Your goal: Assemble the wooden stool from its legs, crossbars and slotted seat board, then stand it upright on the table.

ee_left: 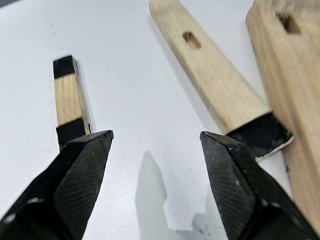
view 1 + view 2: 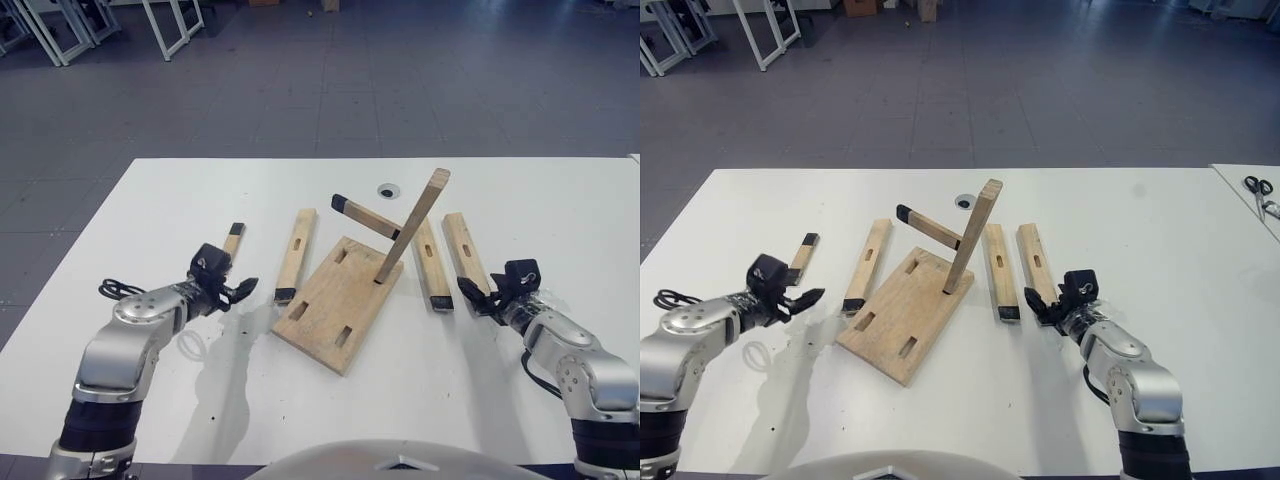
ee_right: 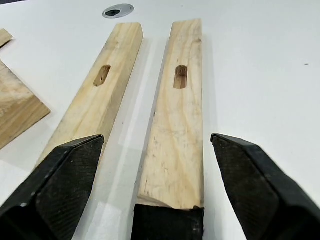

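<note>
The board (image 2: 340,300) lies flat at the middle of the white counter (image 2: 560,215), turned at an angle, with its rectangular slots facing up. A tilted leg (image 2: 412,225) stands with its foot in the far right slot and leans away to the right. A crossbar (image 2: 365,215) with a black tip juts from this leg toward the left and hangs above the board's far corner.

The left leg (image 2: 297,255) lies flat just left of the board, with its black cap at the near end. Further left lies a short crossbar (image 2: 233,240). To the right of the board the inner leg (image 2: 430,262) and outer leg (image 2: 466,252) lie side by side, mortises up and black caps nearest the robot. The inner leg lies between the board and the outer one.

The left end effector (image 1: 156,133) sits low over the counter with its fingers partly open and holds nothing. One finger is by the short crossbar's black end and the other is near the left leg's cap. The right end effector (image 3: 157,135) is also partly open, with a finger on each side of the outer leg's capped end and a gap showing at both sides.

A round grommet (image 2: 387,189) is set in the counter beyond the parts. Scissors (image 2: 1258,190) lie on a neighbouring table to the right. Metal frames (image 2: 170,25) stand on the grey floor (image 2: 400,80) far behind.
</note>
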